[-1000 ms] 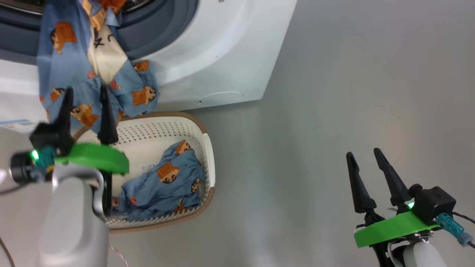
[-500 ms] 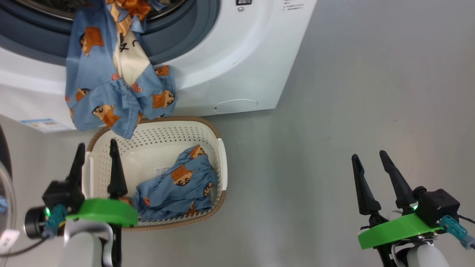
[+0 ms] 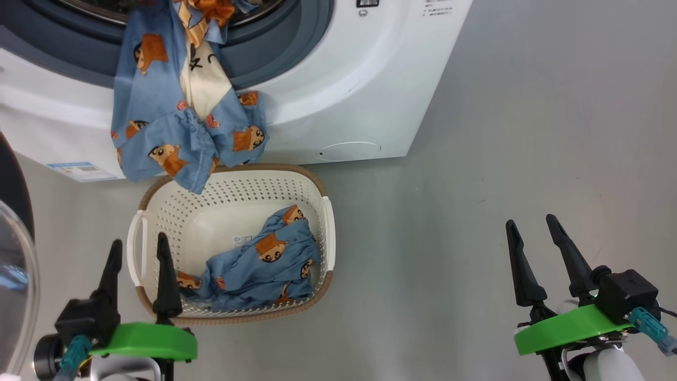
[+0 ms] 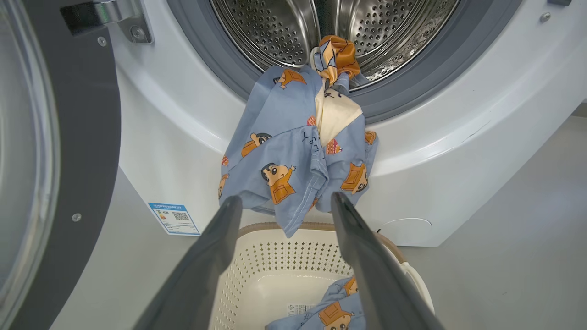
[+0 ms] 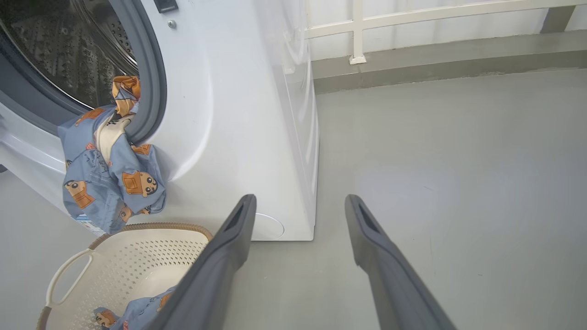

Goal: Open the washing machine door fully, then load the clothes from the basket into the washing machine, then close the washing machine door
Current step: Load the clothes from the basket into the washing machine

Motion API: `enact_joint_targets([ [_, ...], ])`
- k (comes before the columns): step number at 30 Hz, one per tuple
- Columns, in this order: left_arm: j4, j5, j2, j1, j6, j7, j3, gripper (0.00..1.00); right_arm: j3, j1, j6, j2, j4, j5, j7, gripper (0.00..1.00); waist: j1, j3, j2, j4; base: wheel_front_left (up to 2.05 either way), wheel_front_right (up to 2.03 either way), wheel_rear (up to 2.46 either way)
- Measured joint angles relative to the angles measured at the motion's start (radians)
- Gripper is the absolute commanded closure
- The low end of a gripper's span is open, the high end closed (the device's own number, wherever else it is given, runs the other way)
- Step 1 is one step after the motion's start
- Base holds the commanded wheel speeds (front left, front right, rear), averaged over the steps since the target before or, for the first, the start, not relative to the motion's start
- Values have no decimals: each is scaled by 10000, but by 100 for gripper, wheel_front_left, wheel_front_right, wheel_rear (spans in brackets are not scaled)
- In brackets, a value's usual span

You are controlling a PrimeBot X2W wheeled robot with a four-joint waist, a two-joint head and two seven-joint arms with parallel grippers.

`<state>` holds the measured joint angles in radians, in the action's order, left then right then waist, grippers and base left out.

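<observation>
Dark left jaws and right jaws are hanging spread, empty. Ahead, the basket (image 3: 238, 190) is holding part of the clothes (image 3: 259, 264). Beyond, another garment (image 3: 153, 106) is dangling from the washing machine (image 3: 344, 79), the washing machine door (image 4: 87, 137) swung wide. Loading is midway, I judge: the dangling piece is needing tucking inside.

The left tool (image 3: 138, 241) and right tool (image 3: 530, 220) hover low (fingers spread wide).

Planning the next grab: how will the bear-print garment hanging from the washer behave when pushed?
Probably floppy: the bear-print garment drapes in folds over the gasket. Likely light, being thin cloth. It may slip back out, since most hangs outside the drum.
</observation>
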<state>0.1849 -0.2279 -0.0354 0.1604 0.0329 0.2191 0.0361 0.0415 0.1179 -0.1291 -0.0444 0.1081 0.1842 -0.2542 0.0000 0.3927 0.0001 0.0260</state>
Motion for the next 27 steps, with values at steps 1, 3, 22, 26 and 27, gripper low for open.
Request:
enact_joint_targets([
  [1,-111,-21,0,-94,19,-38,6,0,4,-1,0,0,0,0,0,0,0,-2,0,11,0,0,0],
  [3,-238,-46,0,-199,38,-98,19,0,31,-6,0,0,0,-19,0,0,0,-4,0,49,0,0,0],
  [22,-915,-159,-217,-551,205,-347,23,0,13,-143,0,-4,0,-59,0,0,0,234,0,173,0,0,0],
  [26,-940,-163,-251,-551,247,-345,17,0,13,-142,0,-4,0,-54,0,0,0,303,0,137,0,0,0],
  [27,-943,-163,-261,-551,255,-345,15,0,13,-142,0,-4,0,-54,0,0,1,315,0,130,0,0,0],
])
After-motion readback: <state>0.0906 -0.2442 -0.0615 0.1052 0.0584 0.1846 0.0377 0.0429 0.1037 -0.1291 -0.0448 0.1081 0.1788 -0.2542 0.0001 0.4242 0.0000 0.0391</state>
